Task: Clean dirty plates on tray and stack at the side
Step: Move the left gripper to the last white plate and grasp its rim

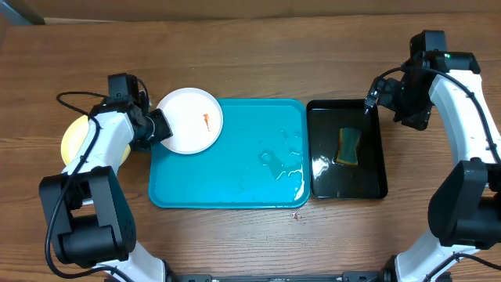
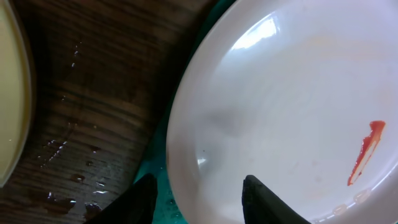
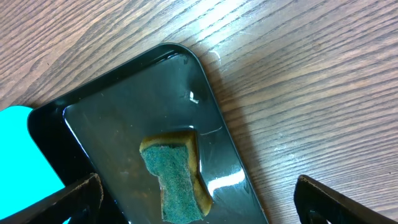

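The left arm at nine o'clock and right arm at three had white shells, black joints and cables, while left gripper and right gripper had black fingers.

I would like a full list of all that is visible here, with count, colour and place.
white plate: one, white, orange-red smear, on turquoise tray's far-left corner
yellow plate: one, pale yellow, on table, left of turquoise tray
turquoise tray: one, turquoise, wet, centre
black tray: one, black, right of turquoise tray
sponge: one, green-yellow, in black tray
table: one, brown wood, underneath
left gripper: one, black, astride white plate's rim
right gripper: one, black, open, above black tray
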`<control>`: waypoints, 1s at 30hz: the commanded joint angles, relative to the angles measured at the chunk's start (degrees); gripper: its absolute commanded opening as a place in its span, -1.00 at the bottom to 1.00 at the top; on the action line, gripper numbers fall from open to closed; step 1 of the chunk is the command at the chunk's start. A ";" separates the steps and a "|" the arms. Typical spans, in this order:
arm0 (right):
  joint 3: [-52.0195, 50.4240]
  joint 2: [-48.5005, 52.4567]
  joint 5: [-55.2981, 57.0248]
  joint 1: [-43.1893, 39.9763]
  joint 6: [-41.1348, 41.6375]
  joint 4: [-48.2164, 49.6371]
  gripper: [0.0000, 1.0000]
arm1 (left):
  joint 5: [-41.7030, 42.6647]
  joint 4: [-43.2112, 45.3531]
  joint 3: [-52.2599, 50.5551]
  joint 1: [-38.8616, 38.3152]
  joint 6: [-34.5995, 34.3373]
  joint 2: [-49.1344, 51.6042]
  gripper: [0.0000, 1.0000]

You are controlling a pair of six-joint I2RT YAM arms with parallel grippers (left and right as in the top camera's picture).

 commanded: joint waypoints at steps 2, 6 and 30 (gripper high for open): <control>0.55 -0.83 -0.31 -0.02 -0.13 0.20 1.00 | -1.05 -0.66 -0.20 -0.09 1.27 0.37 -0.24; 0.55 -0.83 -0.31 -0.02 -0.13 0.20 1.00 | -1.25 -1.49 -0.26 -0.44 1.25 0.92 -0.39; 0.55 -0.83 -0.31 -0.02 -0.13 0.22 1.00 | 2.27 -8.04 -0.31 -4.68 1.31 3.67 -0.68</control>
